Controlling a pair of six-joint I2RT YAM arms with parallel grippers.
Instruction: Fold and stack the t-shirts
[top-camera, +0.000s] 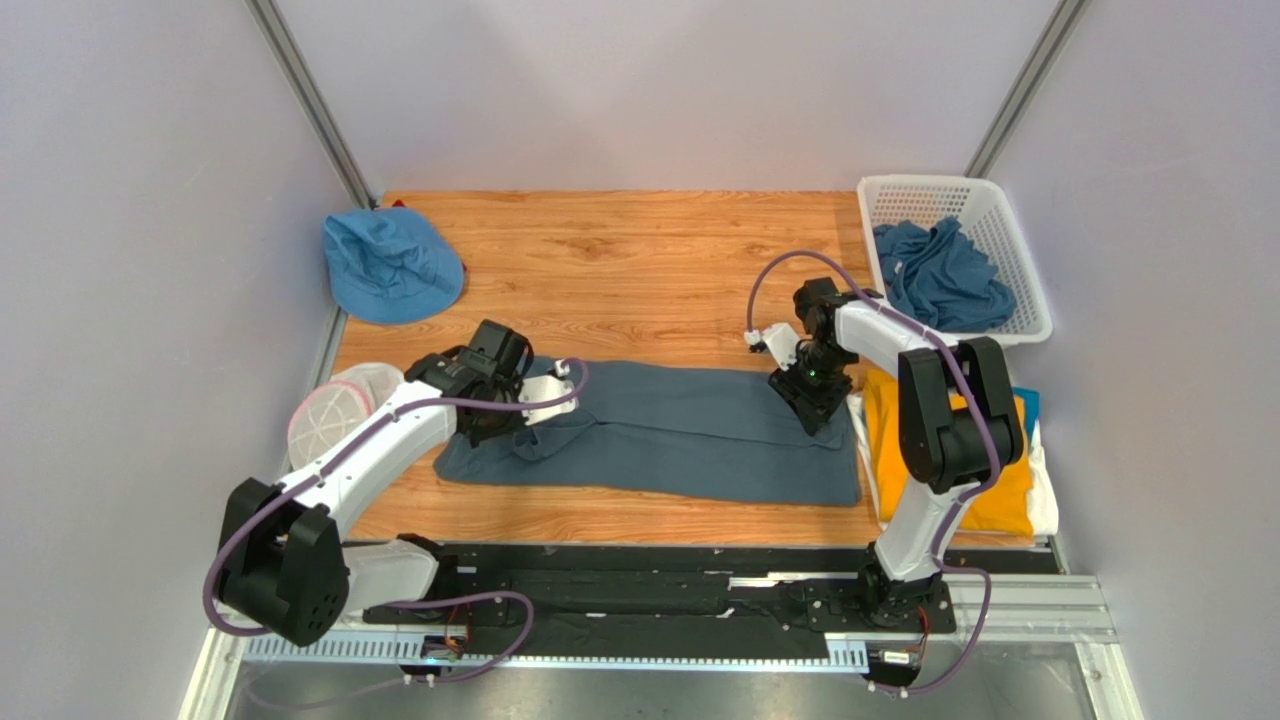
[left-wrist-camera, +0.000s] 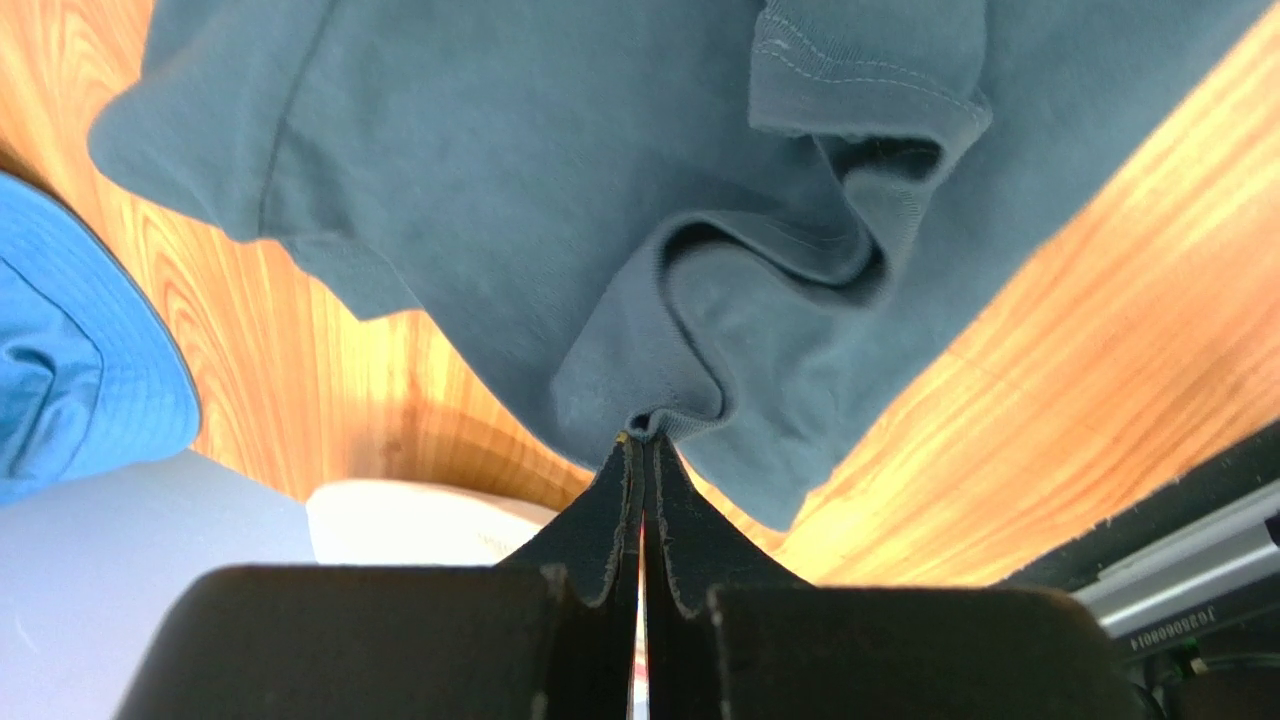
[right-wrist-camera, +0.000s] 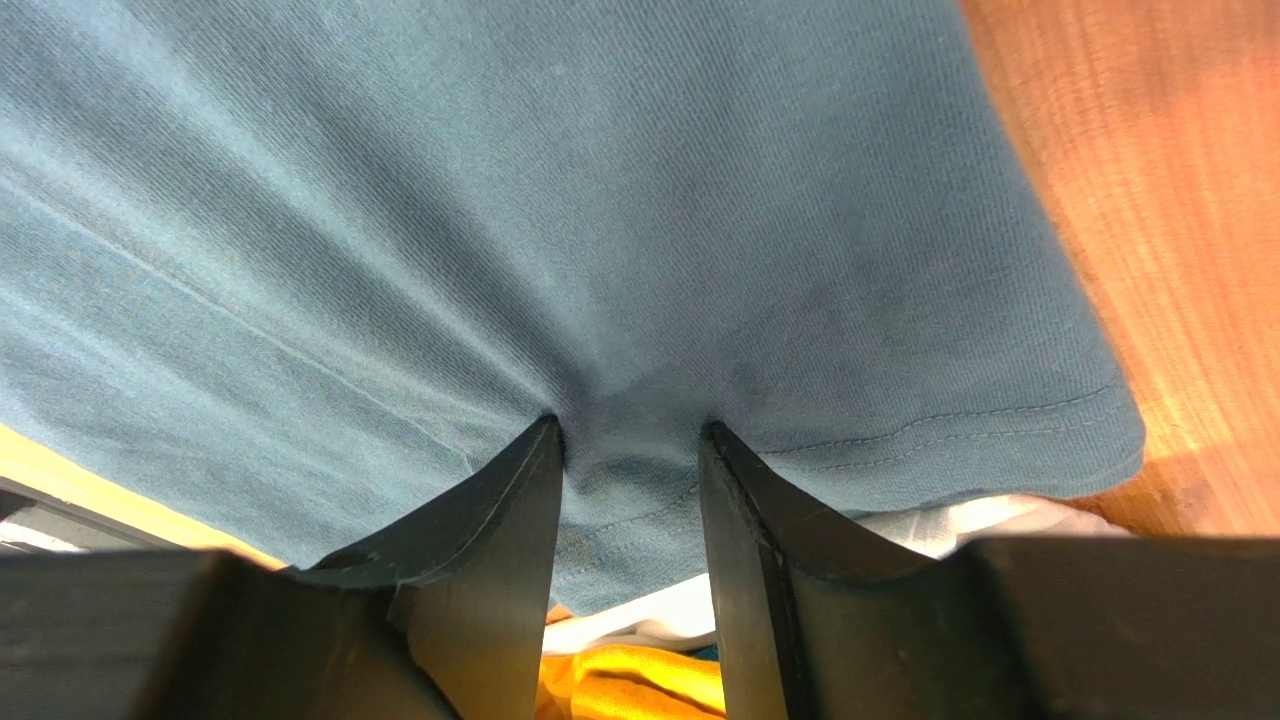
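A dark slate-blue t-shirt (top-camera: 691, 428) lies spread lengthwise on the wooden table. My left gripper (top-camera: 526, 420) is at its left end, shut on a pinched fold of the cloth (left-wrist-camera: 646, 432), and the fabric (left-wrist-camera: 601, 150) puckers up around the tips. At the shirt's right end my right gripper (top-camera: 812, 408) stands with its jaws apart. Its tips (right-wrist-camera: 628, 428) press down on the cloth (right-wrist-camera: 526, 195) just inside the stitched hem, and the cloth between them is loose. Beside it lies a stack with a mustard-yellow t-shirt (top-camera: 884, 432) on a white one (top-camera: 1047, 510).
A white basket (top-camera: 917, 185) at the back right holds more slate-blue t-shirts (top-camera: 939, 278). A bright blue hat (top-camera: 391, 263) lies at the back left. A round white mesh pouch (top-camera: 338, 413) sits at the left edge beside my left arm. The arm bases line the near edge.
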